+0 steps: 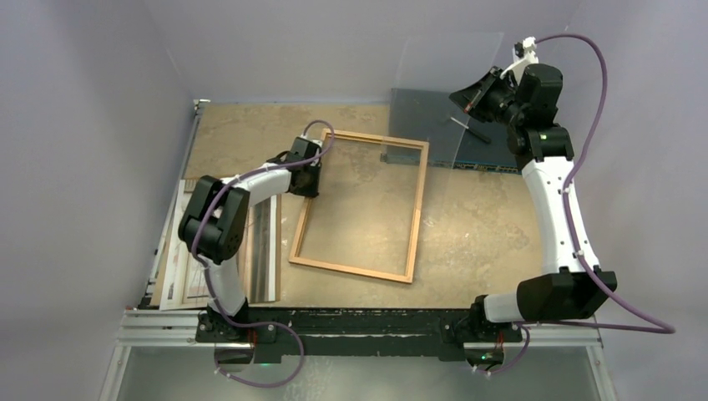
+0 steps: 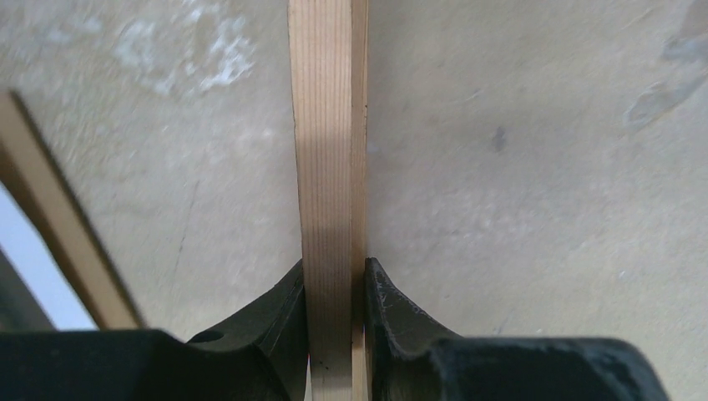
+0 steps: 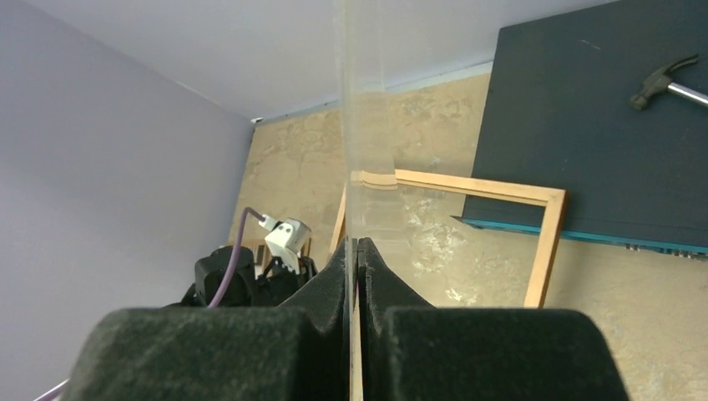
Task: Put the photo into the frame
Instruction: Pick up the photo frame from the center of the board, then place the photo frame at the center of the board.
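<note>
1. Nearest thing first: the photo (image 1: 175, 269) lies flat at the near left edge of the table (image 1: 250, 125). It's partly under the left arm and well apart from both sets of jaws. Only its white border and a strip of the striped image show.
2. The frame (image 1: 417, 209) lies flat mid-table, slightly skewed, just right of the photo, with bare tabletop showing inside it.
3. The left gripper (image 2: 334, 284) is down on the frame's left rail, about midway along it. In the wrist view the rail runs straight up between the fingers (image 2: 280, 322). Both pads sit tight against its sides, so it's pinching the wood.
4. At the far right, the right gripper (image 3: 352, 251) is lifted well above the table with its jaws squeezed together on a clear pane (image 1: 451, 92), seen edge-on from the wrist camera. The pane hangs over the frame's far right corner.
5. Behind that, a dark flat box (image 3: 568, 125) lies at the far right, its near edge overlapping the frame's far right corner, with a small hammer (image 3: 664, 82) lying on top.
</note>
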{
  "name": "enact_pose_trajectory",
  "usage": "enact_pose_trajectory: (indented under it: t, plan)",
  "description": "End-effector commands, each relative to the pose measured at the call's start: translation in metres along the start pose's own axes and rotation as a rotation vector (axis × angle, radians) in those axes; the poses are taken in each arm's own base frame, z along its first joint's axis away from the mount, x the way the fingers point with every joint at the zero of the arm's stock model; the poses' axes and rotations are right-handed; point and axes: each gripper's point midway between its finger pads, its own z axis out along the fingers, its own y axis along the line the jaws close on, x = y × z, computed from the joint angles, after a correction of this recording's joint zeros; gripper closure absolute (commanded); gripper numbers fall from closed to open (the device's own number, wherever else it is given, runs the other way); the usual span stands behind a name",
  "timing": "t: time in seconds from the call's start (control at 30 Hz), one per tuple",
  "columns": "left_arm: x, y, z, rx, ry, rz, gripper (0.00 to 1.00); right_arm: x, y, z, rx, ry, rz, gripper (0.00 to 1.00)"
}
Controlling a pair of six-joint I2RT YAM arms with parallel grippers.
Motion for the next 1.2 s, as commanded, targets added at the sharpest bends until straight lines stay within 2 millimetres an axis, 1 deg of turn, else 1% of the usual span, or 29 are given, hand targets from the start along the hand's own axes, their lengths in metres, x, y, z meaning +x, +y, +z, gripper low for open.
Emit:
enact_pose_trajectory:
  t: [0.0,0.07,0.17,0.23,0.33,0.5,0.8,0.9,1.17]
  plan:
    - [0.008,0.028,-0.021,-0.055,0.006,-0.111,0.86,-0.015,0.023,-0.009,-0.097,-0.056,-0.01,1.0]
    - [0.011,0.034,-0.028,-0.038,0.013,-0.143,0.89,-0.014,0.023,-0.008,-0.1,-0.053,-0.008,1.0]
    - [0.015,0.047,-0.039,-0.041,0.012,-0.158,0.89,-0.015,0.024,-0.01,-0.102,-0.057,-0.011,1.0]
    - [0.022,0.053,-0.045,-0.053,0.022,-0.157,0.9,-0.014,0.023,-0.009,-0.102,-0.057,-0.01,1.0]
    - [0.026,0.054,-0.052,-0.052,0.028,-0.161,0.9,-0.012,0.022,-0.005,-0.111,-0.052,0.003,1.0]
    - [0.025,0.062,-0.066,-0.053,0.01,-0.192,0.9,-0.013,0.021,-0.003,-0.113,-0.059,0.013,1.0]
    - [0.036,0.071,-0.069,-0.045,0.046,-0.266,0.89,-0.014,0.024,-0.002,-0.125,-0.062,0.016,1.0]
    - [0.038,0.069,-0.071,-0.028,0.05,-0.282,0.88,-0.014,0.025,-0.003,-0.127,-0.062,0.016,1.0]
    - [0.043,0.079,-0.078,-0.048,0.042,-0.267,0.88,-0.013,0.024,0.001,-0.138,-0.059,0.024,1.0]
